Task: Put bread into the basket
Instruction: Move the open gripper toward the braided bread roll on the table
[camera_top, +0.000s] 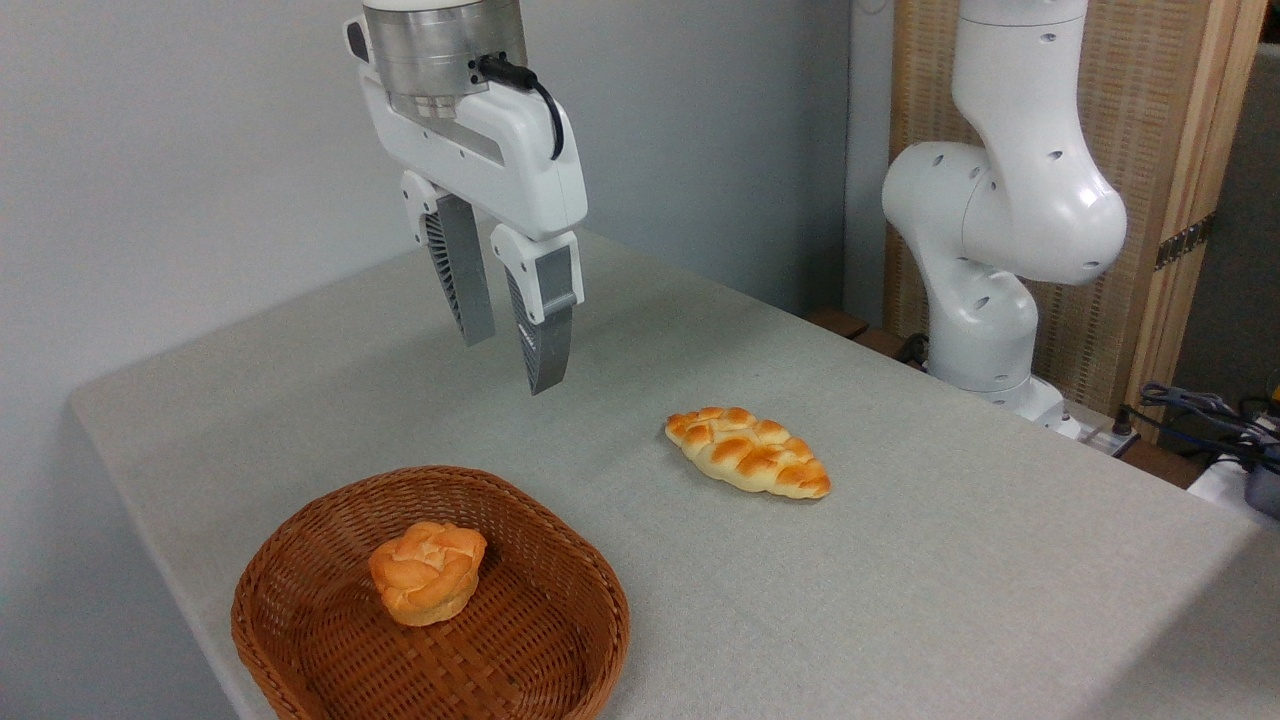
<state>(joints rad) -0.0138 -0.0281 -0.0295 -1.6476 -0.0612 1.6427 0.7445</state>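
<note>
The bread (749, 452), a long braided loaf with a golden-brown top and pale sides, lies on the grey table right of centre. The basket (560, 560), shallow brown wicker, sits at the front left with a small round bun (427, 572) inside it. My gripper (513, 362) hangs in the air above the table, behind the basket and to the left of the bread. Its two grey ribbed fingers (543, 335) are apart with nothing between them.
The table (900, 580) has a grey cloth top; its left edge runs near the basket and its right edge falls away at the far right. The arm's white base (985, 300) stands behind the table at the right, with cables (1200, 410) beside it.
</note>
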